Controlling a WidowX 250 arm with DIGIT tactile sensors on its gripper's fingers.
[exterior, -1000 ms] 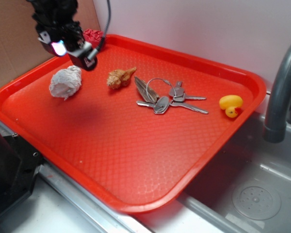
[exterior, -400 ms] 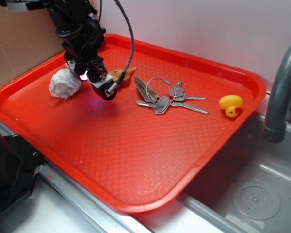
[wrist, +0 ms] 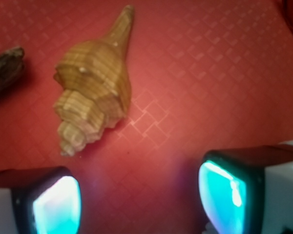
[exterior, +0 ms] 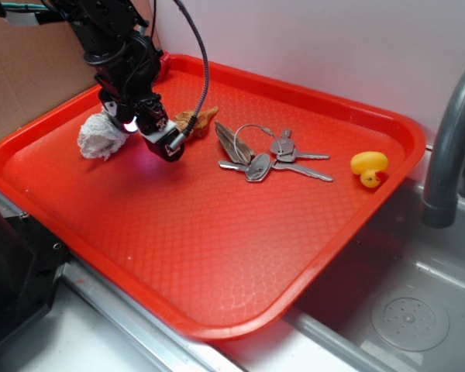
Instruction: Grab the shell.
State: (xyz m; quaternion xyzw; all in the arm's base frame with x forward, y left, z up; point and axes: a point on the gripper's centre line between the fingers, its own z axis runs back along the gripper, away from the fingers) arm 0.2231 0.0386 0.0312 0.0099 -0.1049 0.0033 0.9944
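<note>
No readable text, labels, brands or numbers on any object in view.

The arm (exterior: 112, 46) is black and blocky, with a black cable (exterior: 192, 46) looping alongside. Its claw (wrist: 139, 200) has white fingers (wrist: 278, 195) with black-rimmed, glowing cyan pads (wrist: 222, 192).
</note>
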